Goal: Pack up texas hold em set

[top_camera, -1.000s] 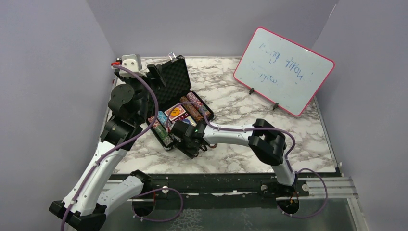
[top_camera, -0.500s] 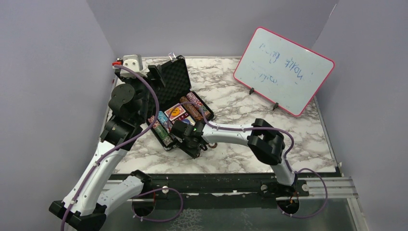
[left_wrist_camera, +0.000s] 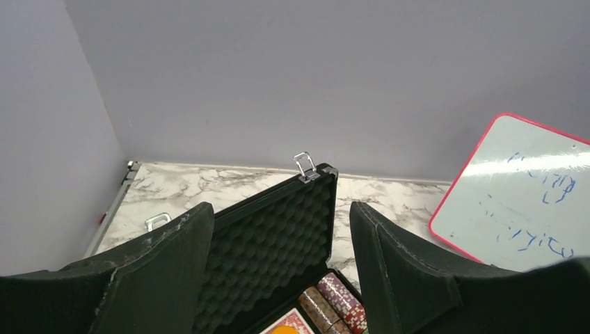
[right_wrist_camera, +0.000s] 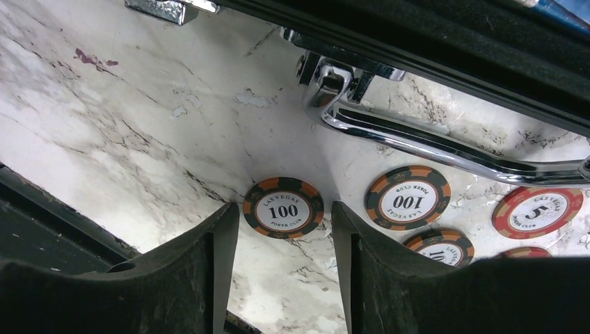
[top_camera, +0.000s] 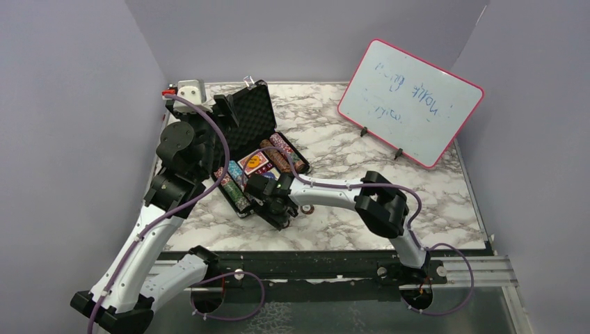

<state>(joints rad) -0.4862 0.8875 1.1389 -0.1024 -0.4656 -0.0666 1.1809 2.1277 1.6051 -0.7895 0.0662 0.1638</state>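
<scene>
The black briefcase stands open on the marble table, its foam lid (top_camera: 252, 120) raised. Its tray (top_camera: 240, 207) holds rows of striped chips (top_camera: 284, 154) and a red card deck (top_camera: 254, 163). My left gripper (top_camera: 224, 111) is open and empty beside the lid; the left wrist view shows the lid (left_wrist_camera: 275, 240) beyond the spread fingers (left_wrist_camera: 167, 271). My right gripper (top_camera: 276, 207) is open, low at the case's front. In the right wrist view an orange-black 100 chip (right_wrist_camera: 283, 207) lies flat just at its fingertips (right_wrist_camera: 222, 233). More loose chips (right_wrist_camera: 408, 197) and a red 5 chip (right_wrist_camera: 537, 211) lie under the silver handle (right_wrist_camera: 445, 149).
The pink-framed whiteboard (top_camera: 410, 101) leans at the back right. Nothing sits in the back left corner. Grey walls close in the left, back and right. One loose chip (top_camera: 307, 209) shows beside the right wrist.
My right gripper has shifted slightly left along the case's front edge. The left arm and the case have not moved.
</scene>
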